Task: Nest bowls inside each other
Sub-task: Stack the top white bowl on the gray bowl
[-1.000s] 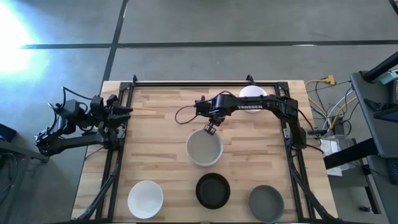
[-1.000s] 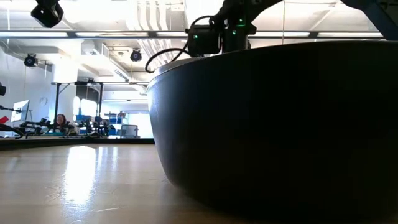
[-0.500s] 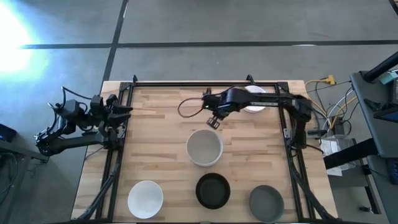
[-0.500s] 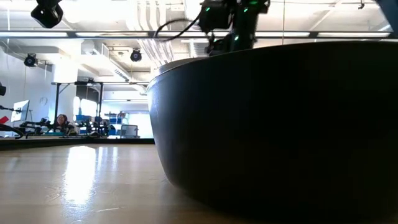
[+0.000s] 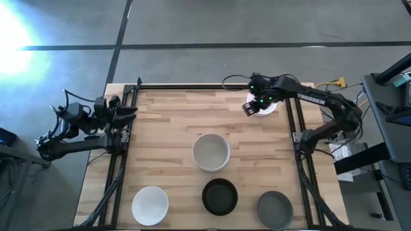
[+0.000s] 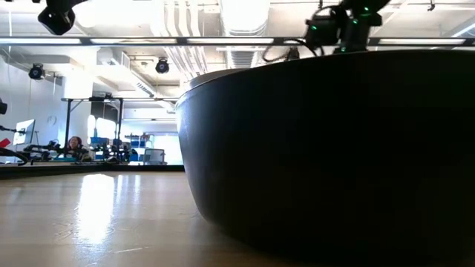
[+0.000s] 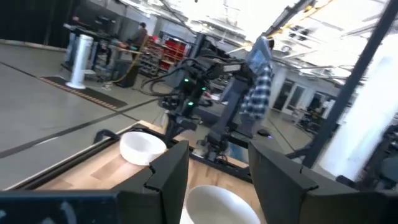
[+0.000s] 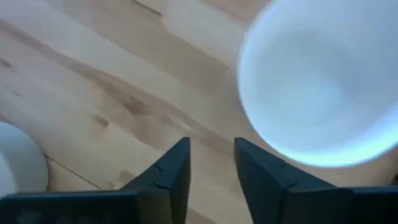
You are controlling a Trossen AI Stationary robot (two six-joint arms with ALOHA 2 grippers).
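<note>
A white bowl (image 5: 264, 104) stands on the table near its far edge, right of centre, and also shows in the right wrist view (image 8: 317, 87). My right gripper (image 5: 250, 106) hovers just left of it, open, with bare wood between its fingers (image 8: 211, 169). A pale bowl (image 5: 211, 152) stands in the table's middle. Along the near edge stand a white bowl (image 5: 149, 205), a black bowl (image 5: 219, 196) and a dark grey bowl (image 5: 275, 209). My left gripper (image 5: 122, 115) waits open at the table's left edge, holding nothing (image 7: 217, 168).
A black metal frame (image 5: 212, 86) runs along the table's far edge and down both sides. In the low view the black bowl (image 6: 334, 148) fills most of the picture and hides the table behind it. Bare wood lies between the left arm and the middle bowl.
My right gripper has left the far rim of the middle bowl and swung toward the table's far right, ending beside the white bowl there. The middle bowl has stayed where it was.
</note>
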